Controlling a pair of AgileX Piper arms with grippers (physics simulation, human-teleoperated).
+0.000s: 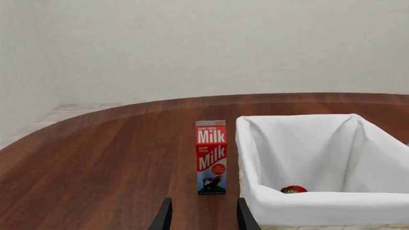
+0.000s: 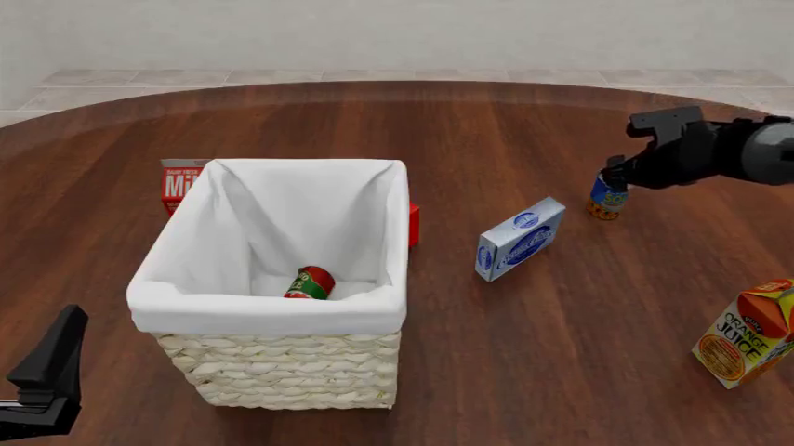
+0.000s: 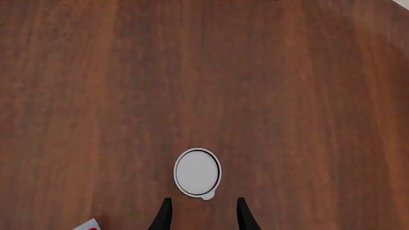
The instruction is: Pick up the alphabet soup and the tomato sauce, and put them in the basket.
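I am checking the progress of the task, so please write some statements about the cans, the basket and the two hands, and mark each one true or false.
1. The tomato sauce lies inside the basket. True.
2. The alphabet soup is already in the basket. False: it stands on the table, far to the right of the basket.
3. The right hand is above the alphabet soup, with its fingers open. True.
4. The left hand holds the milk carton. False: it is open and holds nothing; the carton stands apart, beside the basket.
5. The orange juice carton is inside the basket. False: it stands at the table's near right.
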